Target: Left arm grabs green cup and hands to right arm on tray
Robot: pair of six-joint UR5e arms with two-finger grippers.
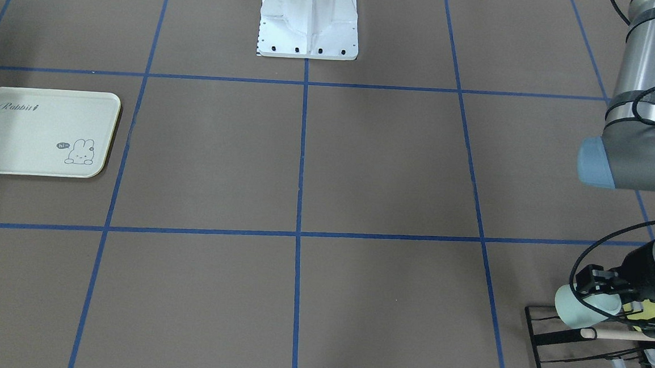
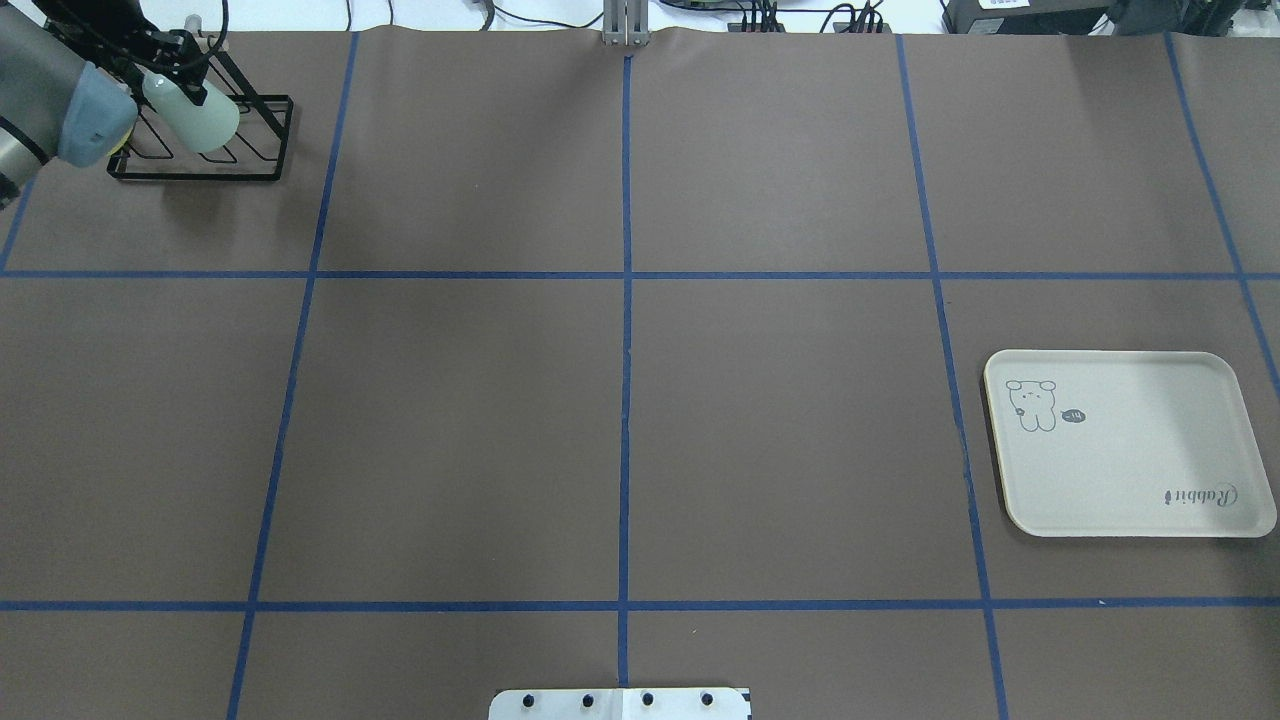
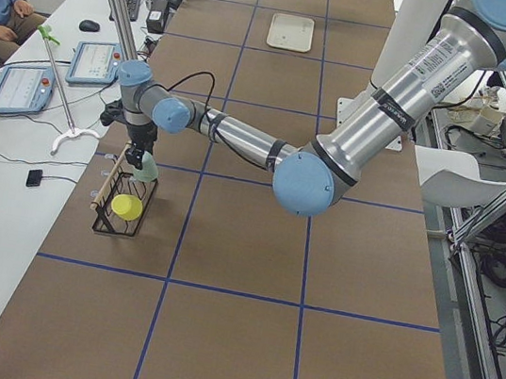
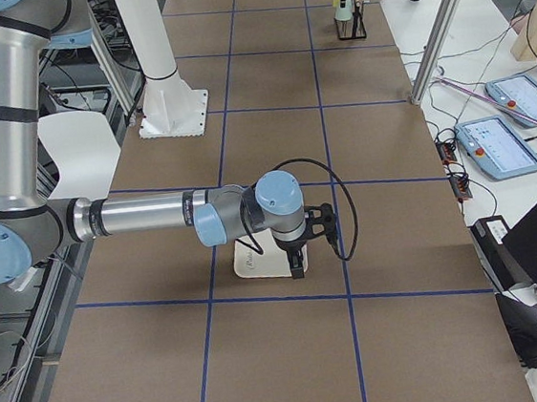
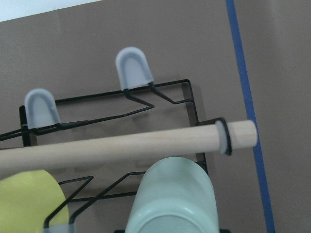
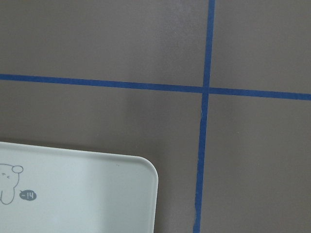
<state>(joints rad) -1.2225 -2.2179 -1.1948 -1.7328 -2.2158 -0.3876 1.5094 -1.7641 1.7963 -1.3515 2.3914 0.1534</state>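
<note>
The pale green cup point(image 1: 578, 313) hangs tilted at the end of a black wire rack point(image 1: 545, 345), at the table's far left corner in the overhead view point(image 2: 195, 118). My left gripper point(image 1: 600, 287) is on the cup, with its fingers against the cup's sides near the upper end. In the left wrist view the cup point(image 5: 170, 199) fills the bottom centre. The cream tray point(image 2: 1130, 450) lies empty on the robot's right side. My right gripper point(image 4: 296, 256) hovers over the tray's edge; it shows only in the right side view, so I cannot tell if it is open.
A brighter yellow-green cup point(image 5: 26, 204) sits on the rack beside the green one. A wooden rod point(image 5: 121, 145) runs across the rack above two bare grey-capped pegs point(image 5: 133, 68). The robot's white base point(image 1: 309, 18) stands at the table's near middle.
</note>
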